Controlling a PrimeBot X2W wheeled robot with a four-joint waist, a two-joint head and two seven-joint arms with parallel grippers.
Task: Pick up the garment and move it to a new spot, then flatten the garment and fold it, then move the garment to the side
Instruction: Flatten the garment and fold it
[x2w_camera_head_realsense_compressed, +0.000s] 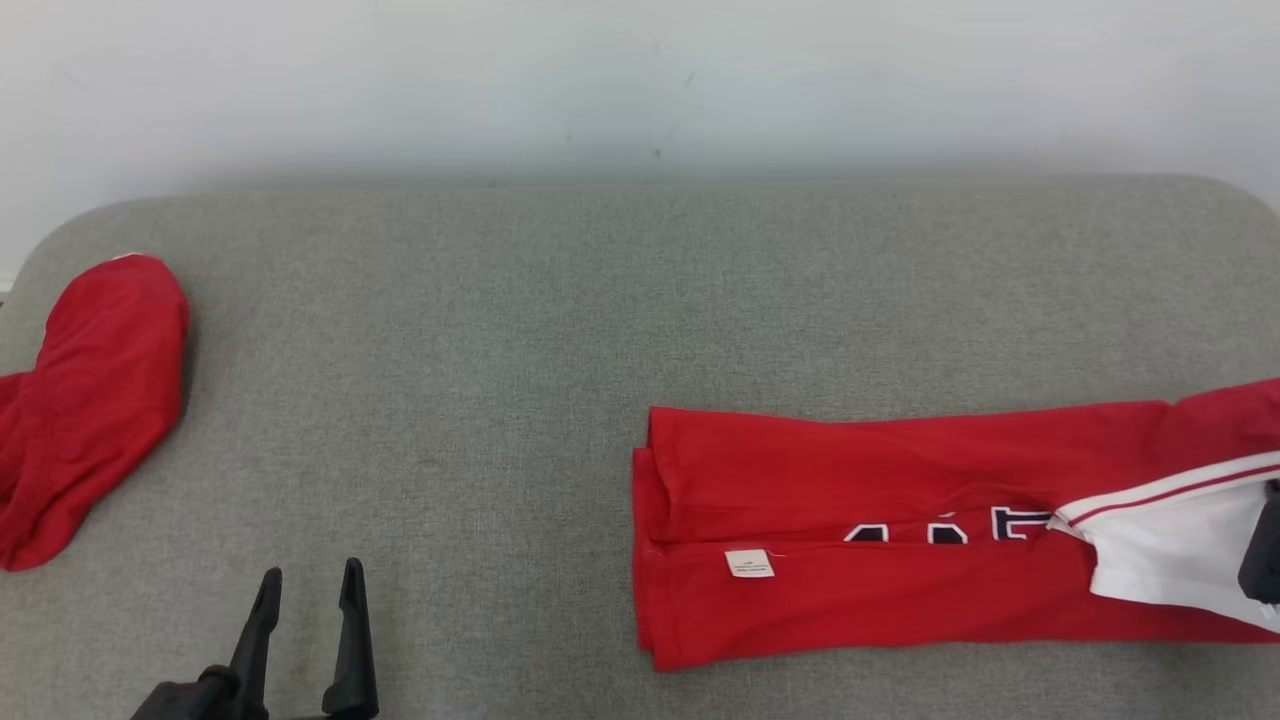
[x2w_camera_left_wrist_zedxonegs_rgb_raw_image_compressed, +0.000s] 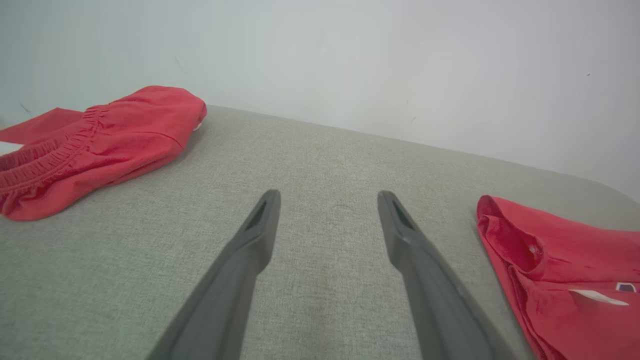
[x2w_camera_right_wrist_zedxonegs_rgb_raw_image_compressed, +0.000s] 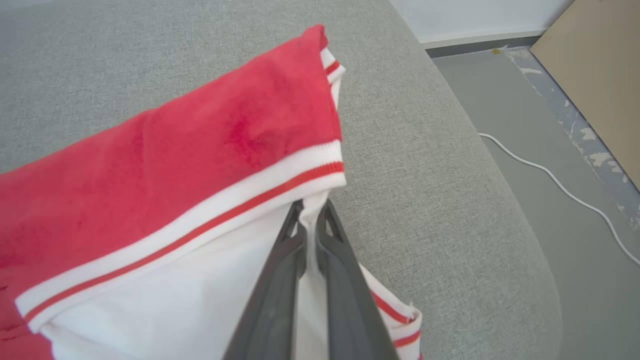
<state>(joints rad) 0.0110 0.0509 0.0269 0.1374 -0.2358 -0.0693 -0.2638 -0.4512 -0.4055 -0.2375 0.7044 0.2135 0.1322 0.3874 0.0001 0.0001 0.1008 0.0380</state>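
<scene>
Support: a wide grey upholstered cushion (x2w_camera_head_realsense_compressed: 500, 330) with rounded corners, set against a pale wall (x2w_camera_head_realsense_compressed: 640, 90). It bears two red cloth items, well apart.
Beyond the cushion (right wrist view): grey floor (x2w_camera_right_wrist_zedxonegs_rgb_raw_image_compressed: 525, 150), a tan board (x2w_camera_right_wrist_zedxonegs_rgb_raw_image_compressed: 600, 75) at the corner, and a thin white cable (x2w_camera_right_wrist_zedxonegs_rgb_raw_image_compressed: 550, 177) lying loose on the floor.
Garment (x2w_camera_head_realsense_compressed: 880, 470): a red jersey on the robot's right half of the cushion, toward the near edge. It is folded lengthwise into a long narrow band, with both long edges turned in to meet along a middle seam.
Long axis: runs left to right across the head view, roughly parallel to the cushion's near edge. The far edge angles slightly away toward the right.
Ends: the squared-off end points to the robot's left and stops near the cushion's middle. The end with the white panel (x2w_camera_head_realsense_compressed: 1160, 545) and its red-striped trim points right and runs out of frame.
Second item: red shorts (x2w_camera_head_realsense_compressed: 90, 400) with an elastic waistband, bunched at the cushion's far left edge.
Left gripper (x2w_camera_head_realsense_compressed: 311, 572): low at the near left over bare cushion, between the two items. Its fingers stand wide apart, with nothing between them.
Right gripper (x2w_camera_right_wrist_zedxonegs_rgb_raw_image_compressed: 312, 207): at the garment's right end, fingers pressed together on a fold of the white panel just below the striped trim.
Lettering (x2w_camera_head_realsense_compressed: 950, 527): dark with a white outline, half hidden in the middle seam and unreadable.
Label (x2w_camera_head_realsense_compressed: 749, 563): a small white tag near the left end, on the near flap.
</scene>
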